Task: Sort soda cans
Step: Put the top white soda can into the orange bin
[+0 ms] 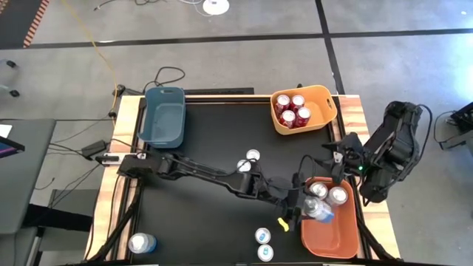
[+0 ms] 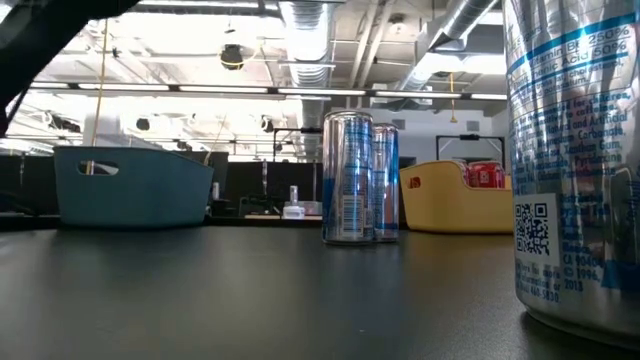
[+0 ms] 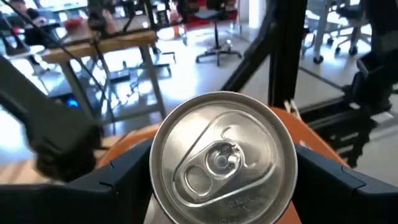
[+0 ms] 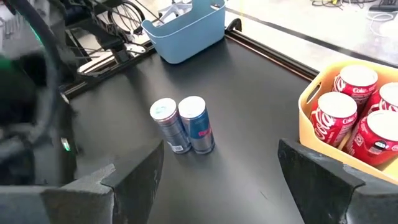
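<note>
The left pincer (image 1: pixel 314 210) is at the lower right of the high view, over the near edge of the orange plastic bin (image 1: pixel 330 235). It holds a silver-grey soda can with a shiny round top (image 3: pixel 222 158). In the left wrist view the two dark fingers (image 3: pixel 124 171) sit on either side of the can and hug it. The pincer looks about as wide as the can.

The step looks like putting this can into the orange bin. Two silver cans (image 1: pixel 328 193) already stand in the bin's far end. To do it well, I think the arm should keep the can straight up and bring it down in a bare spot, not on top of the two cans. Then it should let go gently so the can does not tip.

The right pincer (image 1: pixel 336 157) waits just above the orange bin in the high view. Its fingers (image 4: pixel 314 168) are wide apart and hold nothing.

Four red soda cans (image 1: pixel 292 111) sit in the yellow plastic bin (image 1: pixel 325 96) at the upper right. The blue plastic bin (image 1: pixel 164 118) at the upper left looks empty. Two blue and silver cans (image 1: pixel 249 160) stand together in the middle of the black counter (image 1: pixel 207 214). Two more (image 1: pixel 264 244) stand at the bottom edge, and one can (image 1: pixel 140 242) stands at the lower left.
</note>
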